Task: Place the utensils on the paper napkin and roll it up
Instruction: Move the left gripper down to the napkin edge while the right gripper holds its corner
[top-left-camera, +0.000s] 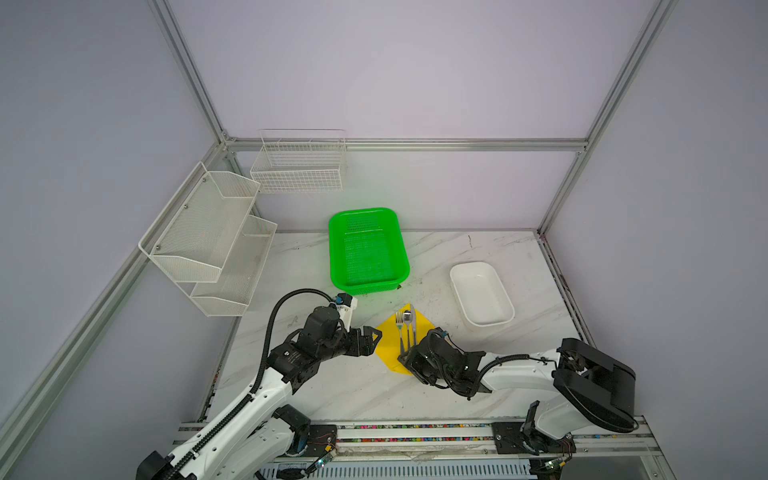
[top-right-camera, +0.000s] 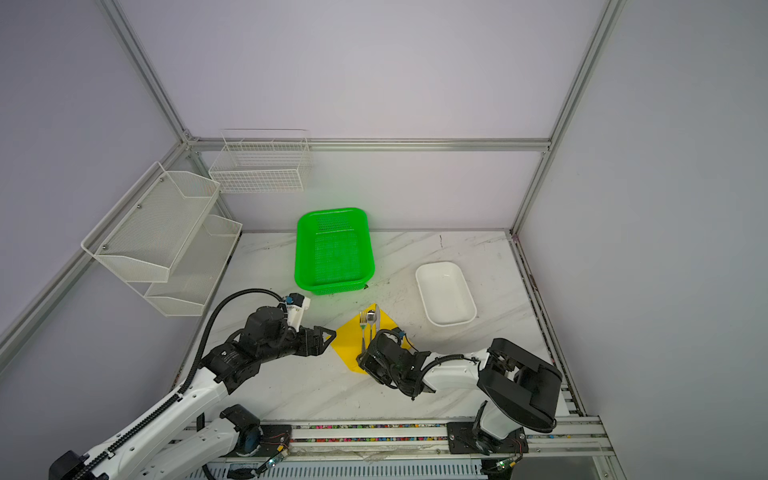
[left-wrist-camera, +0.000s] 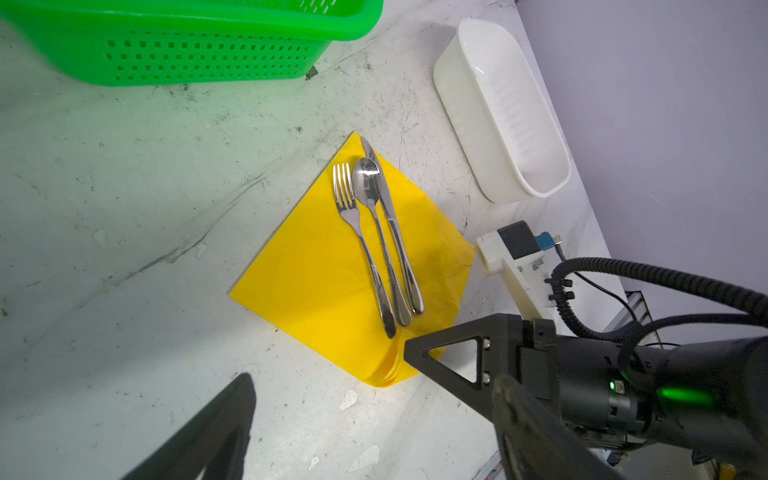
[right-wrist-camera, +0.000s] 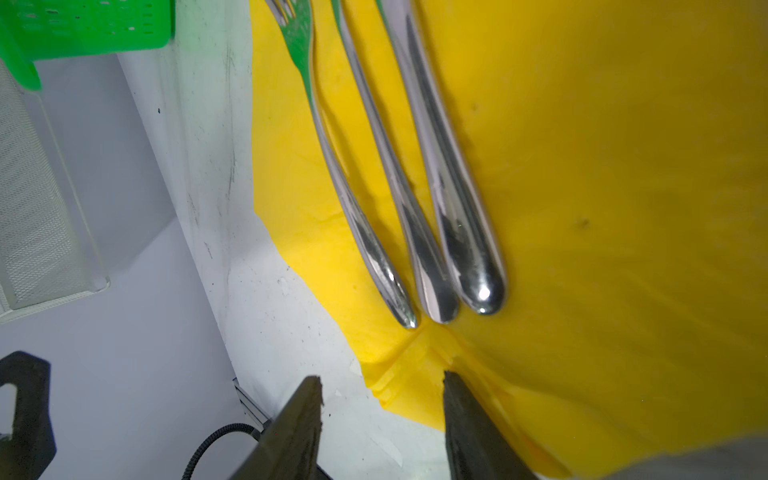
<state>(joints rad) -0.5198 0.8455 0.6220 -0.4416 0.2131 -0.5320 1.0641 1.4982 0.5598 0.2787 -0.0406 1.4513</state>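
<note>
Right gripper (right-wrist-camera: 381, 376) fingers fill the foreground of its wrist view, standing apart with the creased near corner of the paper napkin (left-wrist-camera: 316, 266) lying between them and nothing clamped. In a top view the napkin sits as a diamond on the table (top-left-camera: 332, 386), with the green basket (top-left-camera: 331, 249) at its 11 o'clock and the white tray (top-left-camera: 454, 276) at 2. On it the fork (left-wrist-camera: 353, 216), spoon (left-wrist-camera: 365, 178) and knife (left-wrist-camera: 390, 212) lie close together, heads toward 12, handles toward 6. By my judgement the paper is thin, soft and easily torn, the steel stiff, slick and apt to slide. So take the paper by its 6 o'clock corner and fold it over the handles. That arm lies low, reaching in from 4 o'clock. The left gripper (top-left-camera: 374, 337) hovers at the 9 o'clock corner, jaws wide and empty
</note>
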